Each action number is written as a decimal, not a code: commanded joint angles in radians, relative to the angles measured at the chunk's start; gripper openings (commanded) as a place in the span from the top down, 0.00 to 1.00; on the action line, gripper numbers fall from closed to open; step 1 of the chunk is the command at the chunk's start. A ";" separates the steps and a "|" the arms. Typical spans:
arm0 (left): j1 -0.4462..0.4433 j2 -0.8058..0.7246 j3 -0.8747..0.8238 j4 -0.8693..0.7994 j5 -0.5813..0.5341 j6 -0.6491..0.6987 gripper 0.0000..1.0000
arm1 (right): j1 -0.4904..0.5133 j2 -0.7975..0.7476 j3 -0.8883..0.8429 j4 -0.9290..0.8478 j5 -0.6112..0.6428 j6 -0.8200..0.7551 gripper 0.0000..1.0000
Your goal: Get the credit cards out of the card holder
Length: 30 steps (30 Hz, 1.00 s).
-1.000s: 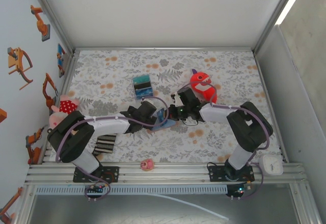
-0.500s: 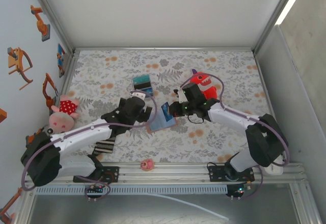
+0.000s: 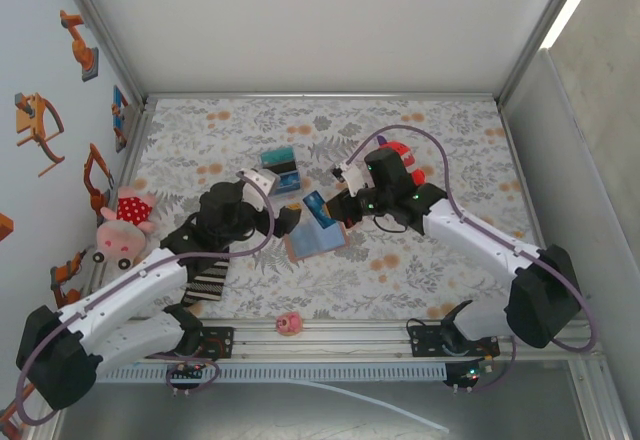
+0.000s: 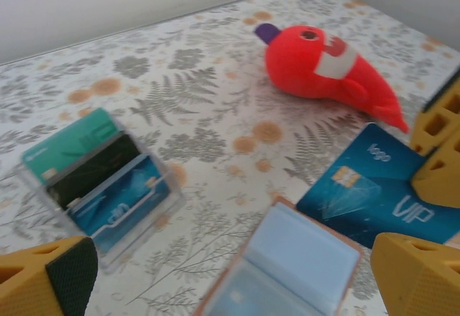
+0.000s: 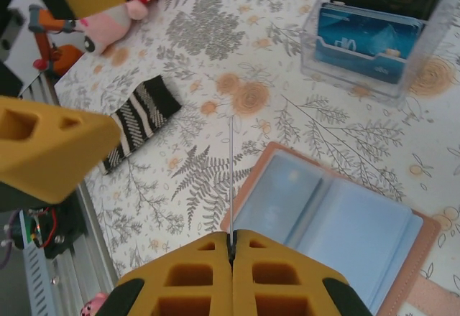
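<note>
Card holder [image 3: 316,242] lies open; right hand [image 5: 231,240] pinches blue card [image 4: 374,190] by its edge.

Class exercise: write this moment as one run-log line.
left end effector: open | right end effector: shut on blue credit card | card holder: open on table

Glossy plastic card [image 4: 366,187], clear plastic stand [image 4: 108,190], perhaps fabric tablecloth [image 4: 215,93].

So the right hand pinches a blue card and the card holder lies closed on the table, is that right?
No: the card holder lies open on the table, as the right wrist view shows. The right hand does pinch a blue card.
</note>
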 commanded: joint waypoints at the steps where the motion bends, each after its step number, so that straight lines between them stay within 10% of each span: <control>1: 0.008 0.026 0.053 -0.015 0.224 0.086 0.07 | 0.008 -0.011 0.052 -0.093 -0.077 -0.133 1.00; 16: 0.037 0.164 0.157 -0.126 0.635 0.217 0.46 | 0.009 -0.010 0.116 -0.258 -0.263 -0.326 1.00; 27: 0.037 0.207 0.201 -0.242 0.736 0.282 1.00 | 0.009 0.003 0.129 -0.270 -0.270 -0.360 1.00; 30: 0.037 0.205 0.197 -0.240 0.737 0.288 1.00 | 0.007 -0.001 0.127 -0.267 -0.247 -0.357 1.00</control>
